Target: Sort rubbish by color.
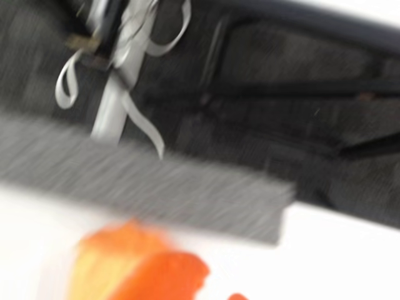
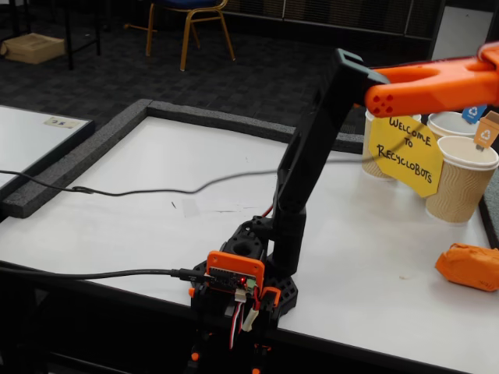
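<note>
Right up close in the fixed view sits your arm's black base (image 2: 248,273) with its orange board, at the near edge of the white worktop (image 2: 156,210). Your arm reaches up and off to the right, and the tool runs out of that view, so you cannot tell if it is wide or narrow. The wrist view is blurry; some orange shows at the bottom, but what it is stays unclear.

Your orange wad (image 2: 470,266) lies on the worktop at the near right, not in any cup. The paper cups (image 2: 461,179) stand far right, behind the yellow sign (image 2: 405,154). No green or blue wad shows, so you cannot tell how much sorting is done. The orange one looks left to do.

You have lots of open room on the left. A grey foam border (image 2: 117,128) rims the far and left edges. Watch the black cable (image 2: 117,191) lying across the worktop.
</note>
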